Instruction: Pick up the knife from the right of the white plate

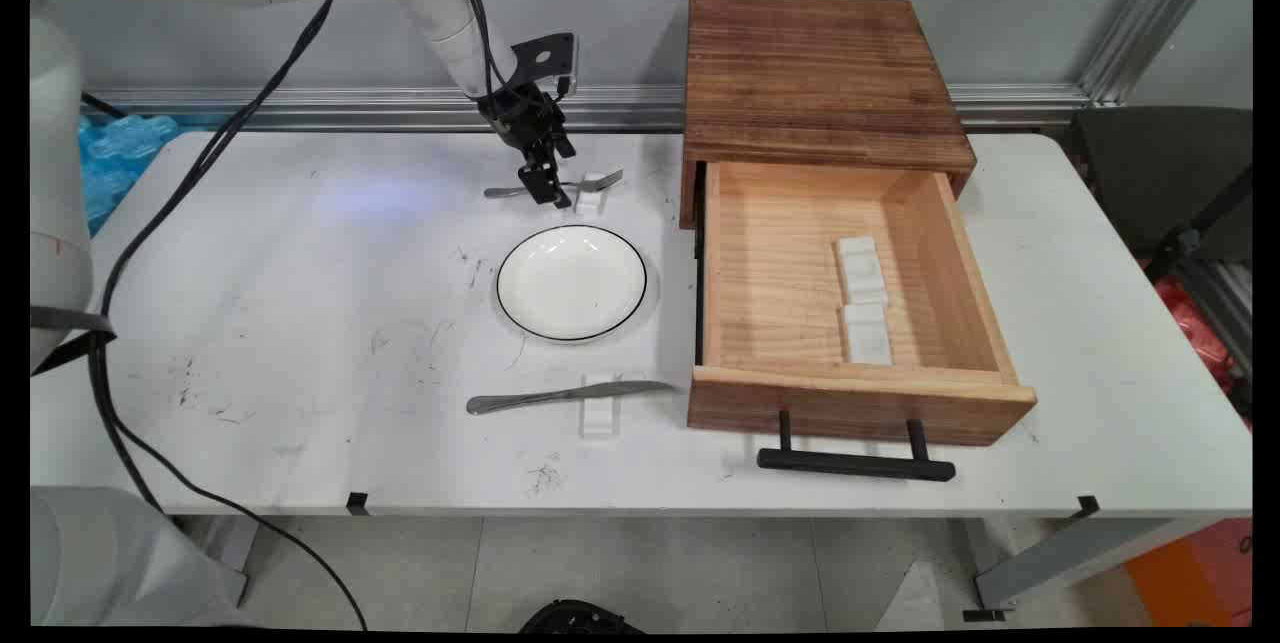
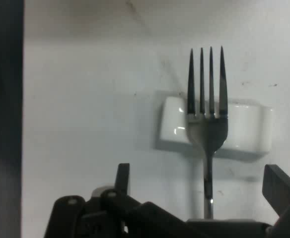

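My gripper [image 1: 546,187] hangs low over the handle of a metal fork [image 1: 600,182] at the back of the table. The fork's neck lies across a small white rest [image 1: 590,199]. In the hand view the fork [image 2: 208,124] points away from me, its tines past the white rest [image 2: 244,130]. The gripper [image 2: 200,179] is open, and its two black fingers [image 2: 122,174] stand either side of the fork's handle without touching it. A white plate [image 1: 571,283] with a dark rim sits just in front of the fork.
A knife [image 1: 560,394] lies on another white rest [image 1: 600,413] in front of the plate. To the right stands a wooden box [image 1: 820,73] with its drawer [image 1: 730,263] pulled out, holding two white rests [image 1: 862,268]. The drawer's black handle [image 1: 855,464] juts toward the table's front edge.
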### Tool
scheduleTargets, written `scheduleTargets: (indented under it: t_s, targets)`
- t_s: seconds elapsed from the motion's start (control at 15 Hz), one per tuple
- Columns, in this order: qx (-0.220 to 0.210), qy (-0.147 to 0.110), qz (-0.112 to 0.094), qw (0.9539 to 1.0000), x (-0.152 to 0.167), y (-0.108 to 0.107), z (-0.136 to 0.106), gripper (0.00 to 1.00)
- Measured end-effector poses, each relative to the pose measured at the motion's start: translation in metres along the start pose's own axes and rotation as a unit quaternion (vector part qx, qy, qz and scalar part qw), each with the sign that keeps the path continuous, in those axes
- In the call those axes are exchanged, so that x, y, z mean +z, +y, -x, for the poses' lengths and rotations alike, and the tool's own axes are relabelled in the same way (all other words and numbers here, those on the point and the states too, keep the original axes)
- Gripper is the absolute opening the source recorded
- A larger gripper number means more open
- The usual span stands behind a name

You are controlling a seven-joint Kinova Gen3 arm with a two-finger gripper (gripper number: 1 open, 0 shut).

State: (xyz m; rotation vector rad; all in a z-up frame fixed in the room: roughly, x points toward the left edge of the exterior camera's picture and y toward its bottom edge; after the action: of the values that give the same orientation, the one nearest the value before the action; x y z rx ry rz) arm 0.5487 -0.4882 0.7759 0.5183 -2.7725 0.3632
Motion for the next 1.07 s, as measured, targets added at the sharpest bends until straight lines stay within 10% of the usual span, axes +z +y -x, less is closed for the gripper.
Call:
scheduleTargets:
  t_s: [0.47, 1.07]
  targets:
    - [-0.044, 0.003, -0.048, 0.9979, -0.049, 0.034, -0.031, 1.00]
    - [-0.087, 0.013, -0.051, 0.9948, -0.109, 0.113, -0.057, 1.00]
